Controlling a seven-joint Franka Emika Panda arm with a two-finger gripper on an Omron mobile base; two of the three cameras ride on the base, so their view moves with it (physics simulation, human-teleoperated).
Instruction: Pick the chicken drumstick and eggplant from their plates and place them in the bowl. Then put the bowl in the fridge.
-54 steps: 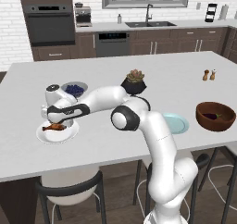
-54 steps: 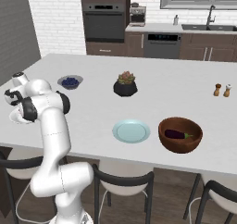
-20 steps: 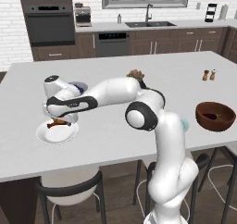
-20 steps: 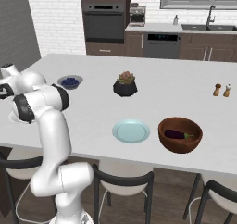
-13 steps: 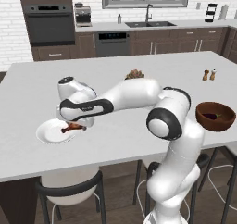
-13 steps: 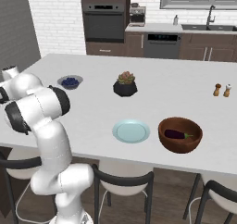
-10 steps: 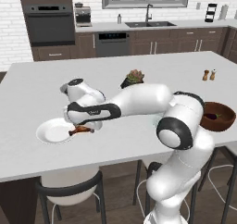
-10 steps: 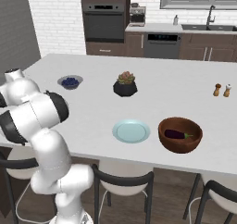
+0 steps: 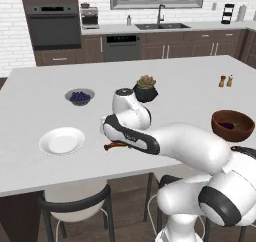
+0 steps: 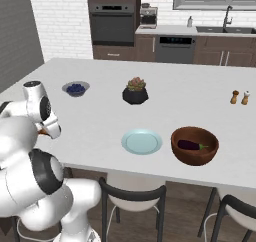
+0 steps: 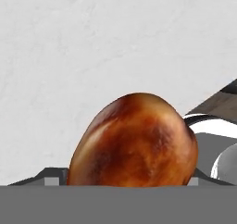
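Got the chicken drumstick (image 11: 134,142) clamped in my hand (image 9: 116,145), jaws wide around its plump end, carried low over the table (image 9: 190,81) off its white plate (image 9: 62,140). Eggplant (image 10: 189,145) is already in the bowl (image 10: 195,145), so that's where this goes.
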